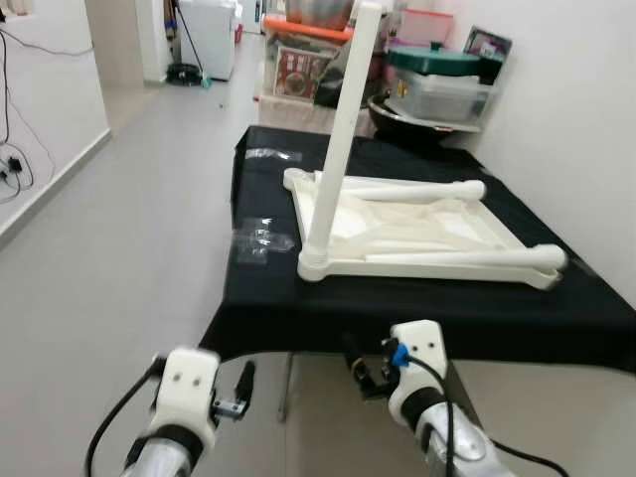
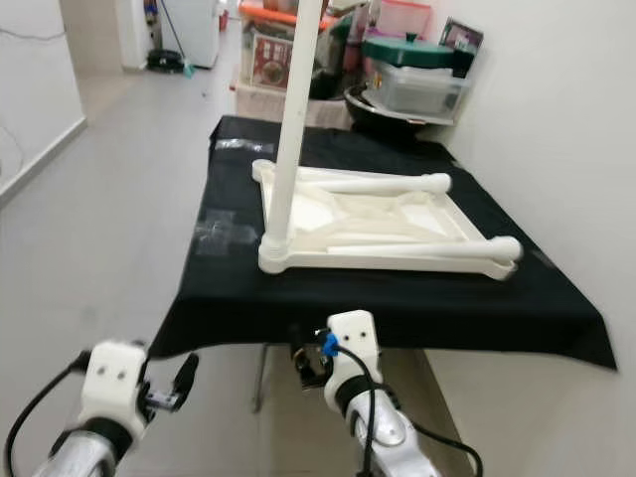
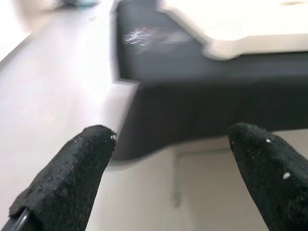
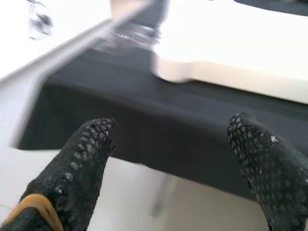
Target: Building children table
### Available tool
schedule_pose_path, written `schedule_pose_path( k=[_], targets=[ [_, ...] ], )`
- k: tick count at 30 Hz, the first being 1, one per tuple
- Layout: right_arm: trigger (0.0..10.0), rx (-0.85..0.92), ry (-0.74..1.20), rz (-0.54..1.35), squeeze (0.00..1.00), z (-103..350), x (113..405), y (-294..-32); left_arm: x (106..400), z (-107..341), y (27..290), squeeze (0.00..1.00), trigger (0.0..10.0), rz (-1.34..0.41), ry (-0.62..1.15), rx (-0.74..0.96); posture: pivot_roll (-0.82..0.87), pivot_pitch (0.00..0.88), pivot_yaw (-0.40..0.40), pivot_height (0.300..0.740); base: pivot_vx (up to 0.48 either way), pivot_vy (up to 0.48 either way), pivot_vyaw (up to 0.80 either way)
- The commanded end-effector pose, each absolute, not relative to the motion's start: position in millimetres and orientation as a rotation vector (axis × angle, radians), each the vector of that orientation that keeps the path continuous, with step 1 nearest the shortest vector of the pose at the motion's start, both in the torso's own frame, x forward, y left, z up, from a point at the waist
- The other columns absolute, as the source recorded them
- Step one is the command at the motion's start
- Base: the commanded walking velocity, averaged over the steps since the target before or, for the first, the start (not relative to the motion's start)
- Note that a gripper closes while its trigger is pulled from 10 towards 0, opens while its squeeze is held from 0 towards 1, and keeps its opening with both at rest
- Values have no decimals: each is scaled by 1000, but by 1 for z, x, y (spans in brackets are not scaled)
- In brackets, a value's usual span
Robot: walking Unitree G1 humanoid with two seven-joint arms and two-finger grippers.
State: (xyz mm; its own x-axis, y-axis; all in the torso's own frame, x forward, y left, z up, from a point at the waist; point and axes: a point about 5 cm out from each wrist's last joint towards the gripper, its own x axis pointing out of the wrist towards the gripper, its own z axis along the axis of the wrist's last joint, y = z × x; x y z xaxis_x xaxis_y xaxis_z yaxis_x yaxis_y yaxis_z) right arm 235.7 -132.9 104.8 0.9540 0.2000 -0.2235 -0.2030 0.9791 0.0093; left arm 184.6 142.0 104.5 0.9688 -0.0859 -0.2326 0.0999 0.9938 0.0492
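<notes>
— On the black-clothed desk [image 1: 437,308]: white children table [image 1: 417,234], upside down, lying on its top. One leg [image 1: 343,129] upright at the near left corner; two more legs [image 1: 417,189] lying flat across the underside, one along the far edge, one along the near edge.

— And beside it?

— Strips of clear tape stuck on the cloth, left of the upturned table; another further back. Beyond the desk's far end, stacked storage boxes and a pot [image 1: 432,75].

— Left tool [image 3: 168,168]?

— Low, short of the desk's near left corner, over the floor [image 1: 109,258]. Released, fingers [image 3: 72,178] spread wide, nothing between them.

— Right tool [image 4: 168,163]?

— Low as well, just before the desk's near edge, pointing toward the table's near corner. Also released, fingers [image 4: 77,168] well apart, touching nothing.
</notes>
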Motion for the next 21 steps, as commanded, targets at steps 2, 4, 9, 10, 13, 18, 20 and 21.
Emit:
schedule_pose_path(
  k=[2, 4, 9, 10, 13, 18, 20, 21],
  targets=[
    [10000, 11, 233, 154, 0, 102, 237, -142, 185, 102, 148, 0, 10000, -60, 241, 83, 99, 0, -133, 740, 0, 0, 0],
    [10000, 8, 221, 148, 0, 104, 238, -143, 185, 103, 149, 0, 10000, -54, 238, 83, 98, 0, -132, 740, 0, 0, 0],
    [10000, -10, 217, 149, 0, 103, 238, -141, 188, 103, 146, 0, 10000, -74, 229, 93, 97, 0, -133, 740, 0, 0, 0],
    [10000, -10, 220, 149, 0, 103, 239, -141, 189, 103, 145, 0, 10000, -83, 231, 96, 94, 0, -130, 740, 0, 0, 0],
    [10000, -6, 225, 146, 0, 102, 240, -141, 190, 102, 144, 0, 10000, -92, 231, 97, 90, 0, -127, 740, 0, 0, 0],
    [10000, -9, 228, 145, 0, 102, 240, -140, 190, 103, 144, 0, 10000, -86, 228, 98, 91, 0, -122, 740, 0, 0, -473],
    [10000, -13, 228, 143, 0, 102, 241, -140, 191, 105, 146, 0, 10000, -74, 219, 99, 92, 0, -126, 740, 0, 0, -788],
    [10000, -13, 228, 143, 0, 102, 241, -140, 191, 105, 146, 0, 10000, -74, 219, 99, 92, 0, -126, 740, 0, 0, -788]
  ],
)
